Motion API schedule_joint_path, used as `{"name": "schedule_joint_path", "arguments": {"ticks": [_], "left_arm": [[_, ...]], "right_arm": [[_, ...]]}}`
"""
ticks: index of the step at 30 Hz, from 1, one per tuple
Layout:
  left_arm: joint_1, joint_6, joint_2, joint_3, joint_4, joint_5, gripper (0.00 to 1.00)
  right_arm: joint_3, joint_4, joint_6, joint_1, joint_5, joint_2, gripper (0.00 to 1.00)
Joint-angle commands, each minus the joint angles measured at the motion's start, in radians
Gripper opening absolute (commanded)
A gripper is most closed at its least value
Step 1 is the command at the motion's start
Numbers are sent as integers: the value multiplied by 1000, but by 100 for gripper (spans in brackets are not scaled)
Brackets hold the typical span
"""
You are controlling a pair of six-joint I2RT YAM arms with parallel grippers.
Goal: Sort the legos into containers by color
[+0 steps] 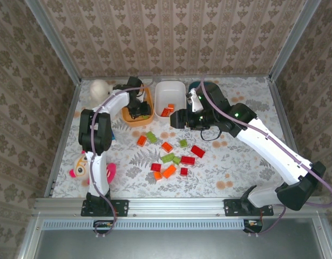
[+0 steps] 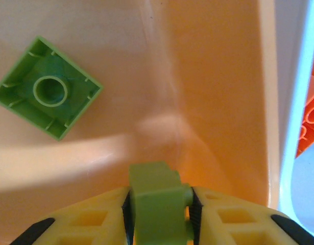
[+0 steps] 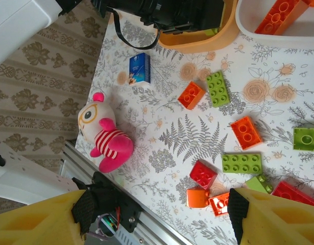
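Left fingers [image 2: 85, 222] are low inside the orange bin [image 2: 223, 76], pinching a green brick [image 2: 155, 194] between the pads at the bottom of the wrist view; a second green brick [image 2: 47, 87] lies upside down at upper left, so green evidently belongs here; I'd say a drop is due. Right fingers [image 3: 279, 214] are spread wide, nothing between them, hanging above the loose legos [image 3: 242, 163] on the worktop [image 3: 162, 127], likely poised to choose one; orange pieces [image 1: 167, 110] sit in the white bin [image 1: 156, 97], top centre of the overhead view.
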Motion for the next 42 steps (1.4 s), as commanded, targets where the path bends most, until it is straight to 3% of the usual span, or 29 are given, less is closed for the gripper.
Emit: {"name": "schedule_joint_path", "arguments": {"ticks": [1,9,15,21,29,34,42], "left_arm": [[5,-13,-13,19,-23,12,42],[6,-43,-124,32,-37,-5,53],[45,-181,-399,-137,25,-70,62],[125,-324,-806,-444,66,-133,65],[133,-372,-1345,-755,-24,-179,72],[133,-366,-1566,-795,-173,-162,72],[133,-296,-1743,-743,-329,-105,73]], "right_arm": [[-7,-16,-23,9,21,14,73],[23,-68,-120,77,93,121,73],[92,-88,-134,174,216,268,73],[274,-140,8,270,323,506,74],[537,-213,240,336,377,817,75],[665,-222,392,341,397,955,74],[770,-208,567,335,472,1095,71]]}}
